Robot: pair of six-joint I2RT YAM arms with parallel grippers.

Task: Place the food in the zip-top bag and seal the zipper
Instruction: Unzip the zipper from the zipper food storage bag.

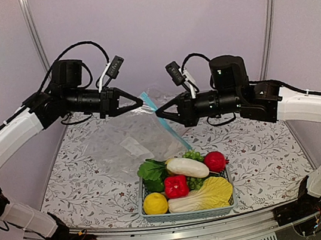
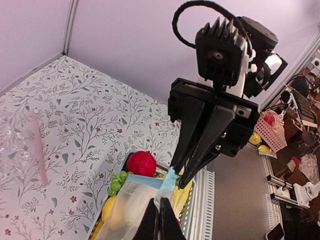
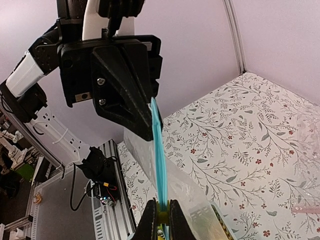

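Lifted just beyond light-blue slatted basket (image 1: 187, 215) of glossy toy fruits and vegetables (image 1: 187, 167), large clear crinkly bag (image 1: 118, 141), thin teal-blue zipper strip (image 3: 159, 150) pinched tight by left gripper (image 1: 140, 104), right gripper (image 1: 159, 113).

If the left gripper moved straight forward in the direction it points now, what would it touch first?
Most likely the right gripper. The left gripper faces it tip to tip, with only the short piece of zipper that both hold between them.
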